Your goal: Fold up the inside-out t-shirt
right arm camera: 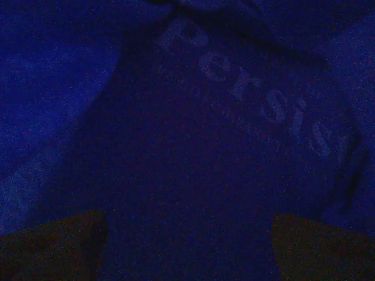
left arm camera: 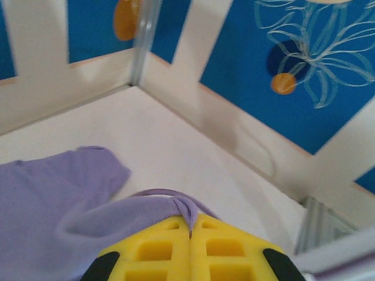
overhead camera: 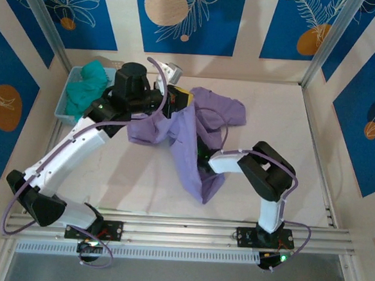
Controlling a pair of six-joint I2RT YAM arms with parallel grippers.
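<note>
The inside-out t-shirt [overhead camera: 200, 141] is lavender and lies bunched across the middle of the table, one part lifted at the back. My left gripper [overhead camera: 177, 102] holds that raised part above the table. In the left wrist view its yellow jaws [left arm camera: 191, 225] are shut on a pinched fold of the t-shirt [left arm camera: 53, 199]. My right arm [overhead camera: 262, 171] reaches left into the cloth, which covers its gripper. The right wrist view is dark: the gripper [right arm camera: 187, 222] stands open, fingers wide apart, with t-shirt fabric [right arm camera: 234, 117] carrying faint printed letters close ahead.
A light blue bin [overhead camera: 61, 109] at the back left holds a teal-green garment [overhead camera: 87, 87]. Blue-and-cream walls enclose the table on three sides. A metal rail [overhead camera: 181, 229] runs along the near edge by the arm bases.
</note>
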